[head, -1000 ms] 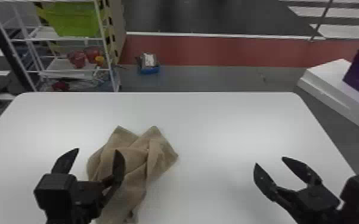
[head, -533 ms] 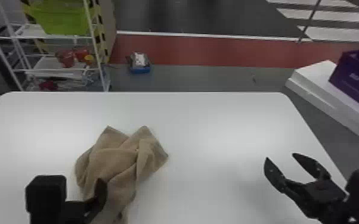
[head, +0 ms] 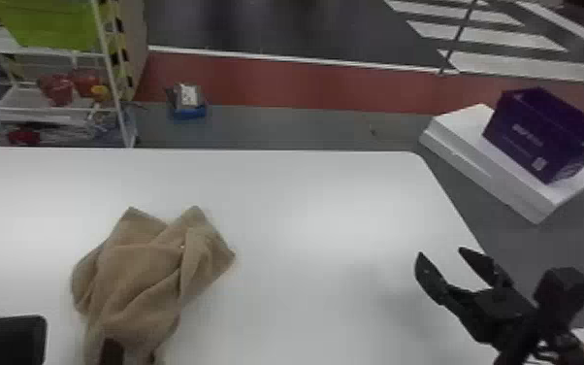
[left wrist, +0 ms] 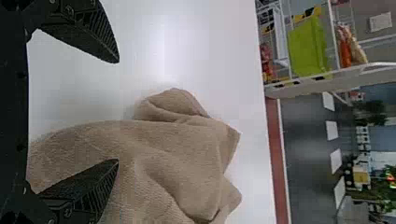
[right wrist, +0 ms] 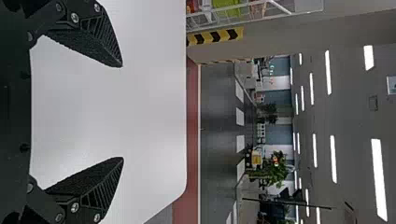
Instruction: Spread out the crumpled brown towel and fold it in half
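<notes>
Towel [head: 136, 272], crumpled on the white table [head: 330, 218], toward the robot's left | left gripper [left wrist: 118, 111] – fingers spread at the towel's near end, nothing pinched; right gripper [head: 440, 252] spread too, well apart | Stage, I judge: spreading out, fold not begun – next I should pinch an edge and draw layers open.

White wire rack [head: 111, 73] beyond the bench [head: 334, 194], with a green bin [head: 51, 24] above red containers [head: 58, 88]. Blue object [head: 190, 112] on the floor [head: 276, 127], near the rack. At right, purple box [head: 538, 136] atop a white slab [head: 490, 167]. Potted greenery [right wrist: 275, 170] in the background, right wrist view.
</notes>
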Controlling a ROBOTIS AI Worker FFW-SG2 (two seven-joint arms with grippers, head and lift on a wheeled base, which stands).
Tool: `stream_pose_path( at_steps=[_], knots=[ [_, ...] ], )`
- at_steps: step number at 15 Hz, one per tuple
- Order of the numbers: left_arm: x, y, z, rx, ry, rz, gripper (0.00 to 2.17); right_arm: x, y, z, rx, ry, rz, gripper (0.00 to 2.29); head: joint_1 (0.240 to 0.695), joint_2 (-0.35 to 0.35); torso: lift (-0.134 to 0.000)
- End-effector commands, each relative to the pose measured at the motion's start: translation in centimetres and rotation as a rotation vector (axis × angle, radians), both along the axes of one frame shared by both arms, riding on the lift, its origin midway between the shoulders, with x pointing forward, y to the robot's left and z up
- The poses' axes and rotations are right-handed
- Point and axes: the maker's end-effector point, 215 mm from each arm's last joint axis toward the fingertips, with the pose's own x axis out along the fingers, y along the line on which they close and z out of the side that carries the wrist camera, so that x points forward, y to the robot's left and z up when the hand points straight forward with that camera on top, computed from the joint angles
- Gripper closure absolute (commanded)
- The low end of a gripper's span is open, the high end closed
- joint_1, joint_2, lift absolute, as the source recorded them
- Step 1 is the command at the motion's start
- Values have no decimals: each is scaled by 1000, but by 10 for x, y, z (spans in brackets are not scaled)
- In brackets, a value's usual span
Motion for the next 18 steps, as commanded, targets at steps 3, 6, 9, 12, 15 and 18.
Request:
stream_pose_path(
  at_steps=[3, 6, 9, 12, 15, 18],
  knots=[
    [-16, -14, -5, 1, 37, -17, 151, 3, 1, 2, 3, -6, 0, 184, 695, -208, -123],
    [-37, -25, -15, -32, 130, -43, 151, 5, 4, 0, 5, -5, 3, 184, 695, -224, -123],
    [-45, -47, -23, -88, 166, -87, 194, 6, 6, -2, 6, -2, 5, 184, 695, -244, -123],
    [-44, -56, -22, -98, 164, -102, 198, 6, 6, -2, 8, -2, 6, 184, 695, -276, -123],
    [-45, -64, -28, -102, 176, -117, 198, 2, 3, -3, 8, -3, 1, 184, 695, -291, -123],
    [-44, -65, -35, -92, 185, -120, 198, 1, 0, -1, 10, -7, -1, 184, 695, -306, -123]
  ],
)
